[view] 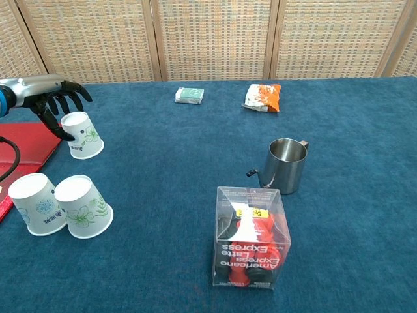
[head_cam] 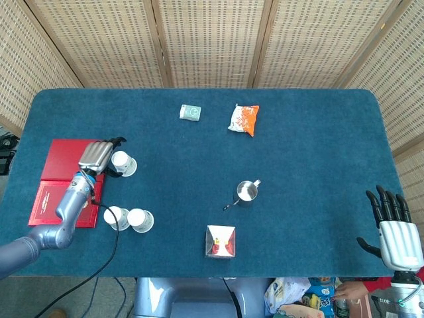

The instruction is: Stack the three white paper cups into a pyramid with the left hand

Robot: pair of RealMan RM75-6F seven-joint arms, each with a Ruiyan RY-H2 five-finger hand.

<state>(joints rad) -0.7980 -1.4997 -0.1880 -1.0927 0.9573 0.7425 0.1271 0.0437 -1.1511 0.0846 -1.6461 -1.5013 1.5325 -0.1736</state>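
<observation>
Three white paper cups are sitting upside down on the blue bench (head_cam: 311,159), none of them stacked yet. Two of them are standing side by side and touching near the front left edge, the left cup (view: 36,203) and the right cup (view: 83,206), both printed with flowers. The far cup (view: 82,135) is standing well apart behind them, just beside a red folder (head_cam: 69,171). The left hand (view: 57,99) is at the left of that far cup with its fingers (view: 71,94) reaching behind the cup and its thumb reaching down the cup's left side; whether it is actually gripping the cup I cannot tell. The right hand (head_cam: 396,228) is resting off the front right corner of the bench, fingers straight and spread, holding nothing. Elsewhere a steel pitcher (view: 285,165) is standing near the middle, a clear box (view: 251,237) with a red item inside is sitting in front of it, and a small green packet (view: 189,95) and an orange snack bag (view: 261,96) are lying toward the back.
</observation>
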